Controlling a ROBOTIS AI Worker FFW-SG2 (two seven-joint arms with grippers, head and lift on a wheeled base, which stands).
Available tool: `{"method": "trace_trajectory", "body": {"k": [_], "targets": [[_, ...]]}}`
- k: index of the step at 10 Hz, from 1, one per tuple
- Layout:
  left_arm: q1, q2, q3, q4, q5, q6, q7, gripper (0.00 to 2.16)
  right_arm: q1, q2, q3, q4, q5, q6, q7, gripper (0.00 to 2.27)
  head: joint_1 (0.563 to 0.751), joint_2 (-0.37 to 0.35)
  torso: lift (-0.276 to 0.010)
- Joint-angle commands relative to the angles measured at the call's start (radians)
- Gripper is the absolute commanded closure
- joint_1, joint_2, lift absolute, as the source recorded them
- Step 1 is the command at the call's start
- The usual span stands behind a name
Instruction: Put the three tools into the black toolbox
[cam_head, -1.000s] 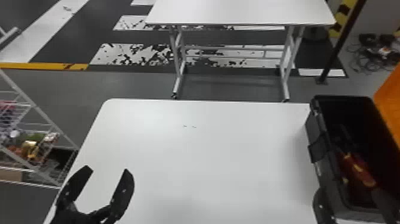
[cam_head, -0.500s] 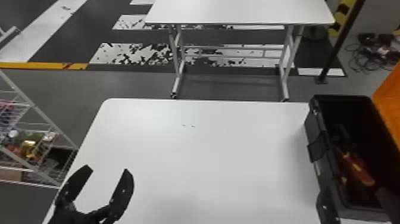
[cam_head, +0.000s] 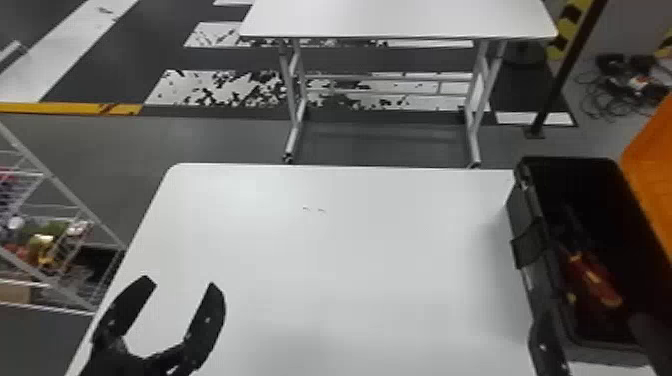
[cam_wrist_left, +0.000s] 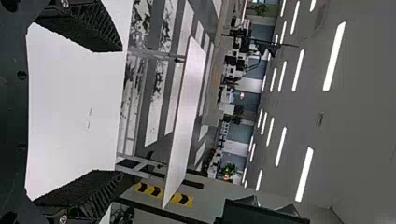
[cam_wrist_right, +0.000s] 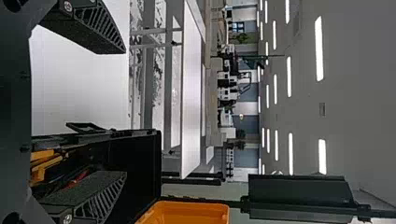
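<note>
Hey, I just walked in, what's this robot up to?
It's packing tools into a toolbox. Red and yellow tools lie inside the open black toolbox, though I can't count them. The right gripper is at the toolbox's near end, jaws apart and empty. The left gripper hangs over the white table, also open and empty.

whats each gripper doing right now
Left gripper: open, nothing between its fingers, over the white table.
Right gripper: open, holding nothing, at the black toolbox.
</note>
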Motion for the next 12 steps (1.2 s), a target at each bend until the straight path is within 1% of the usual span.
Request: {"method": "trace_trajectory", "body": {"k": [1,3,9,12], "targets": [[-0.001,-0.001,-0.009,-0.001,-0.011,0.010,0.000,0.07,0.008,0.001,0.004,-0.007,-0.001,0.002,0.003,0.08,0.695,0.083,-0.051],[-0.001,-0.001,-0.028,-0.004,-0.024,0.010,0.000,0.07,0.015,0.001,0.020,-0.009,0.006,-0.001,0.003,0.08,0.695,0.075,-0.051],[0.007,-0.001,-0.043,-0.013,-0.051,0.007,0.002,0.07,0.025,0.004,0.064,-0.006,0.027,-0.044,-0.022,0.08,0.695,0.082,-0.051],[0.008,-0.001,-0.046,-0.013,-0.055,0.007,0.003,0.07,0.031,0.004,0.069,-0.003,0.030,-0.068,-0.034,0.08,0.695,0.089,-0.051]]}}
